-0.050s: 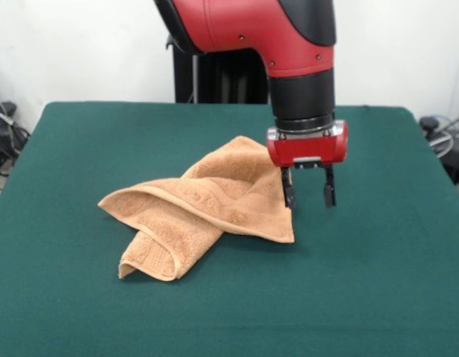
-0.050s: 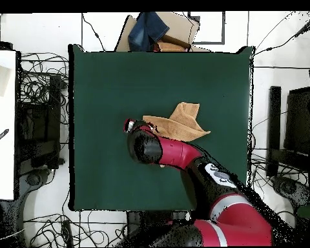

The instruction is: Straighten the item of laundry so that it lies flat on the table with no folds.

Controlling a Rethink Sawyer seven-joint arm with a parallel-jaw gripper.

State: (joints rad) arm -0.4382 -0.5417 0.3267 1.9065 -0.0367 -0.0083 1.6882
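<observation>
Orange-tan terry is bunched in the middle of the front view: the towel (image 1: 203, 212) lies folded over itself on the dark green counter (image 1: 378, 282), one flap draped toward the lower left of the frame, another running up toward centre, and a hemmed corner pointing down at right of centre. Right beside that corner hangs the gripper (image 1: 309, 195), its two dark fingers (image 1: 289, 193) spread apart with green felt showing between them. One finger sits right at the towel's right-hand edge; the other is out over bare counter. Nothing is pinched. I cannot tell whether the tips touch the cloth or hover above the counter.

Switching to the overhead view: the towel (image 2: 180, 124) shows as a crumpled wedge near the centre of the counter (image 2: 106, 84), slightly to the upper right, and clearly not flat. The red arm sweeps in from the lower right and covers the towel's lower-left side, so the gripper itself is hidden under the wrist here. A heap of blue cloth and cardboard (image 2: 156, 32) sits beyond the top edge of the counter, out of play.

My read: this is the approach to a grasp, with unfolding not yet done. The next move calls for coming down and closing on that near edge or corner, then drawing it outward to peel the layers open.
</observation>
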